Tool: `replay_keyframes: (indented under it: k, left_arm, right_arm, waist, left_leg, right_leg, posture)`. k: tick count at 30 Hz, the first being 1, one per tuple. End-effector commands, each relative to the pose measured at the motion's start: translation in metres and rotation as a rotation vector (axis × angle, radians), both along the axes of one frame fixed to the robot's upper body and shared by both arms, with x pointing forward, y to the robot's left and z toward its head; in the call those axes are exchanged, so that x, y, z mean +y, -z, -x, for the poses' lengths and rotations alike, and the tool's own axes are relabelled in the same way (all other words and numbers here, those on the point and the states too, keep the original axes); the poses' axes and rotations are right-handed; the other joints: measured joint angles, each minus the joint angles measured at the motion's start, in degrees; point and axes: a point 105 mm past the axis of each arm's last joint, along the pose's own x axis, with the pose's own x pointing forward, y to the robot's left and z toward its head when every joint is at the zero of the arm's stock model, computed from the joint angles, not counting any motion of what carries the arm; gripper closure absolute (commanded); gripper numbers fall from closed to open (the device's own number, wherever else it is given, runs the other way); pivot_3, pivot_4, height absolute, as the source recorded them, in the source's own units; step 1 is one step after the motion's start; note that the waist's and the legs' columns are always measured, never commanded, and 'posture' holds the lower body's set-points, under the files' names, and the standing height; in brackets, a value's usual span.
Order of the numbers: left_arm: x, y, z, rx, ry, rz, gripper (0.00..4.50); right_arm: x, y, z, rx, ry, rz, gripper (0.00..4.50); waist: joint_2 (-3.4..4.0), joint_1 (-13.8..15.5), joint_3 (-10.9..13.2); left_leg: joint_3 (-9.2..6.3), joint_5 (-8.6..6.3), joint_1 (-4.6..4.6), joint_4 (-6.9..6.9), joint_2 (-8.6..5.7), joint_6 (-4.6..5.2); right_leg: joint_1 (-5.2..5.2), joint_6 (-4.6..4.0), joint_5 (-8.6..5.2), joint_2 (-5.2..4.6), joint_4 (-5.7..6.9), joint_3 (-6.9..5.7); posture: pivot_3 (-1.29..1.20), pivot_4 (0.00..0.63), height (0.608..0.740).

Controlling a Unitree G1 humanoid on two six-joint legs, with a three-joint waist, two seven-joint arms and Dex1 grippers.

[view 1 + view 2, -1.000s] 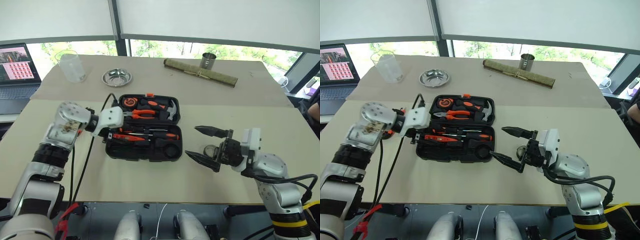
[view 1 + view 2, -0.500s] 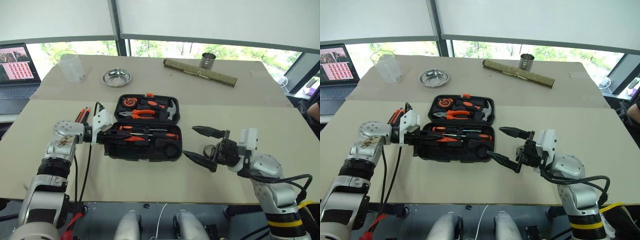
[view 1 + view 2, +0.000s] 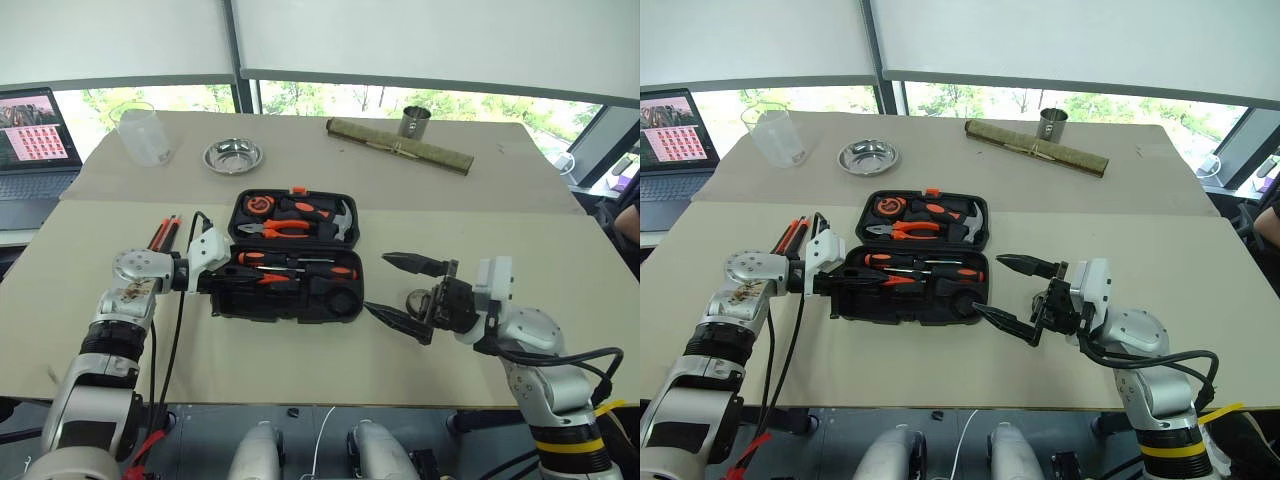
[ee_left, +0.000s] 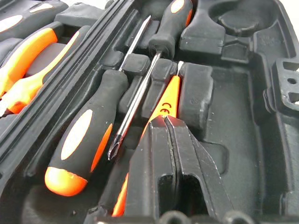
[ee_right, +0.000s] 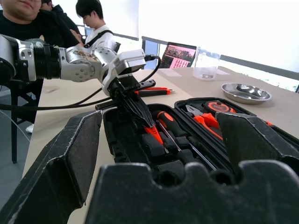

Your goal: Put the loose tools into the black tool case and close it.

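The black tool case [image 3: 292,300] lies open in the middle of the table. Its far half holds orange-handled pliers, a hammer and a tape measure. Two orange-black screwdrivers [image 4: 81,140] lie in the near half, beside the slim orange tester screwdriver [image 4: 170,95]. My left gripper [image 4: 166,122] is shut at the case's left end, tips resting on the tester, which runs on under the fingers. An orange-black loose tool [image 3: 162,232] lies on the table left of the case. Just right of the case, my right gripper [image 3: 378,283] stands open with nothing between its fingers.
A laptop [image 3: 35,130] sits at the far left, with a clear beaker [image 3: 140,132] and a metal dish [image 3: 234,155] behind the case. A rolled green mat [image 3: 400,145] and metal cup [image 3: 417,120] lie far right. People sit beyond the table [image 5: 100,23].
My left gripper has shut and sunk from above the case's left edge down into its near half. The right arm has stayed still.
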Motion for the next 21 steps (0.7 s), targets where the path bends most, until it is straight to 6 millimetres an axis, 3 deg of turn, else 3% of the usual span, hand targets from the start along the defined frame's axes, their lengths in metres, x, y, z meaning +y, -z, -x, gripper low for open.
replay_keyframes:
  k: [1, 5, 8, 11, 16, 21]
  left_arm:
    - [0.004, 0.023, 0.008, 0.057, -0.023, -0.047, 4.45]
    - [0.01, 0.025, 0.009, 0.078, -0.068, -0.029, 4.45]
    - [0.017, 0.002, 0.019, -0.008, -0.086, 0.129, 4.45]
    - [0.037, -0.017, 0.031, -0.087, -0.188, 0.219, 4.45]
    - [0.087, -0.054, 0.055, -0.235, -0.523, 0.39, 2.78]
    - [0.138, -0.041, 0.108, -0.263, -0.865, 0.367, 1.18]
  right_arm:
    - [-0.002, -0.006, 0.0, -0.037, 0.009, 0.002, 0.0]
    - [-0.002, -0.006, -0.001, -0.035, 0.006, 0.002, 0.0]
    - [-0.004, -0.005, 0.0, -0.036, 0.013, 0.008, 0.0]
    - [-0.009, -0.002, 0.0, -0.038, 0.025, 0.022, 0.0]
    - [-0.017, -0.007, -0.007, -0.097, 0.095, 0.009, 0.0]
    - [-0.022, -0.005, -0.004, -0.115, 0.085, 0.005, 0.0]
  waist:
    - [0.05, -0.03, -0.05]
    - [0.13, -0.09, -0.12]
    - [0.17, -0.54, -0.14]
    - [0.17, -1.32, -0.14]
    - [0.16, -1.51, -0.13]
    - [0.16, -1.48, -0.13]
  left_leg:
    - [0.0, 0.0, 0.03, 0.0, 0.0, 0.0]
    - [0.0, 0.0, 0.08, 0.0, 0.0, 0.0]
    - [0.02, 0.0, 0.2, -0.04, 0.03, 0.0]
    - [0.01, -0.01, 0.22, -0.11, 0.16, 0.0]
    - [-0.14, 0.0, 0.09, -0.1, 0.28, 0.0]
    - [-0.22, -0.02, 0.16, -0.14, 0.21, -0.02]
  right_leg:
    - [0.03, 0.0, 0.0, 0.0, 0.0, 0.0]
    - [0.07, 0.0, 0.0, 0.0, 0.0, 0.01]
    - [0.13, 0.0, 0.0, 0.03, 0.0, 0.06]
    - [0.08, -0.03, 0.01, 0.1, 0.0, 0.11]
    - [-0.06, -0.08, 0.05, 0.15, 0.04, 0.07]
    - [-0.02, -0.08, 0.05, 0.0, -0.01, 0.11]
  posture:
    - [0.0, 0.15, 0.74]
    - [0.0, 0.15, 0.74]
    - [0.0, 0.15, 0.74]
    - [0.0, 0.15, 0.74]
    - [0.0, 0.15, 0.74]
    - [0.0, 0.15, 0.74]
